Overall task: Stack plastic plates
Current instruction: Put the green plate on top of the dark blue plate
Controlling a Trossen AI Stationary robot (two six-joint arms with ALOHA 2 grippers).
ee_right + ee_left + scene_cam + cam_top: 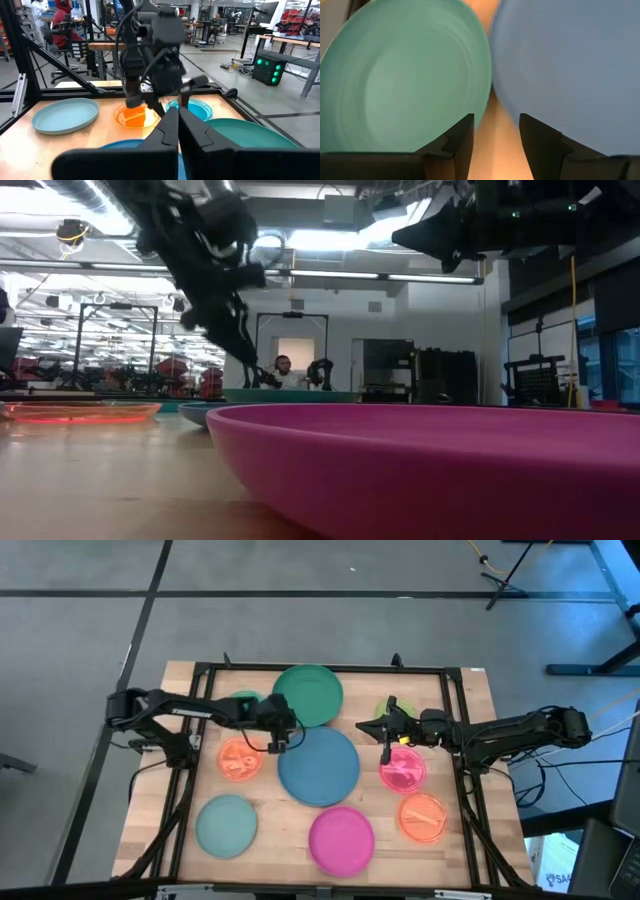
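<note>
Nine plates lie flat on the wooden table. In the high view I see green (308,695), blue (318,765), magenta (341,840), pale teal (226,825), pink (403,768) and two orange (240,758) (423,817). The lime plate (381,708) and the teal translucent plate (243,698) are partly hidden by the arms. My left gripper (280,738) (495,135) is open, low over the gap between the green plate (405,80) and the blue plate (570,70). My right gripper (365,728) (177,120) is shut, raised above the table beside the lime plate.
A black frame (455,672) borders the table. The magenta plate (430,470) fills the foreground of the low view. Bare wood shows between the plates near the table's near edge. A person (284,370) sits in the room behind the table.
</note>
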